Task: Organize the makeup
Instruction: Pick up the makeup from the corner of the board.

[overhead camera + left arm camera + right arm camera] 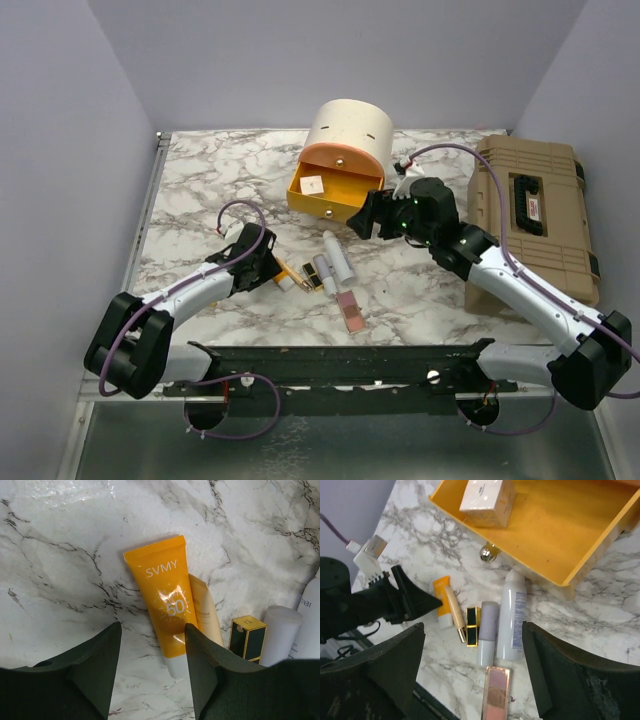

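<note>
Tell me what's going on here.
Makeup is being sorted on a marble table. The left gripper sits open over the orange tube, not gripping it. The right gripper hangs open above the lipstick, white tubes and palette. One white box already lies in the open drawer.

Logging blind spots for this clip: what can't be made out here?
Left wrist view: whether the left hand touches the orange tube; the hand overlaps its edge.
Left wrist view: white tube, cut by the right edge.
Right wrist view: pink palette, cut by the bottom edge.
Top view: toolbox contents, lid shut.
</note>
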{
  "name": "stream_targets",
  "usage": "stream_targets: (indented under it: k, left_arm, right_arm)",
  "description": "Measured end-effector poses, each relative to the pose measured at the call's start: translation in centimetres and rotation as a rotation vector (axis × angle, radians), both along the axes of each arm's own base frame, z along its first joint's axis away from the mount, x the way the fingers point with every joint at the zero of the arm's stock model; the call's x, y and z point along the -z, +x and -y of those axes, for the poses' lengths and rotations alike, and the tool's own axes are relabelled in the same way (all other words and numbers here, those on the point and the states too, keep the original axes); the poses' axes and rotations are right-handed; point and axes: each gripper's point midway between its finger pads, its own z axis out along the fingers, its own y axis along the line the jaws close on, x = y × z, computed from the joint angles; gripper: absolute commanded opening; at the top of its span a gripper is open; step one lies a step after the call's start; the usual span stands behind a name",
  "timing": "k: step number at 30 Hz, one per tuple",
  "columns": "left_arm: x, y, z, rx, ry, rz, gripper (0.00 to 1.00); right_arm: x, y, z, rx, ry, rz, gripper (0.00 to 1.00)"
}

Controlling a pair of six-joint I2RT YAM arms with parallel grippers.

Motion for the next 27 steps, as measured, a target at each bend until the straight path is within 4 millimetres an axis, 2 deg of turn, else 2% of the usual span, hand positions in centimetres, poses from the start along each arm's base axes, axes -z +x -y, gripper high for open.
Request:
stream_targets:
  k: [6,8,12,17,23,27]
  left_arm:
    - [0.2,0.1,0.0,0.012,0.010,0.000,0.54]
    - [0.2,0.1,0.0,0.014,0.011,0.001,0.54]
    - [0.1,0.0,-0.2,0.011,0.015,0.011,0.54]
    - [-0.4,0.1,-0.5,0.006,0.020,0.034,0.54]
    - [-1.4,0.4,-0.7,-0.002,0.022,0.071,0.55]
    - [-1.9,0.5,-1.0,-0.009,0.027,0.092,0.56]
  right_arm:
    - [2.0,-3.0,-1.3,-0.153,-0.010,-0.096,0.79]
    - [3.9,-4.6,-1.7,-0.191,-0.043,-0.148,0.78]
    - [8.5,-9.2,-2.7,-0.287,-0.147,-0.277,0.77]
    - [13.9,-13.3,-2.5,-0.313,-0.286,-0.421,0.79]
    - [18.2,-15.1,-2.2,-0.251,-0.466,-0.501,0.75]
    - [20.0,-15.2,-2.0,-0.220,-0.557,-0.519,0.75]
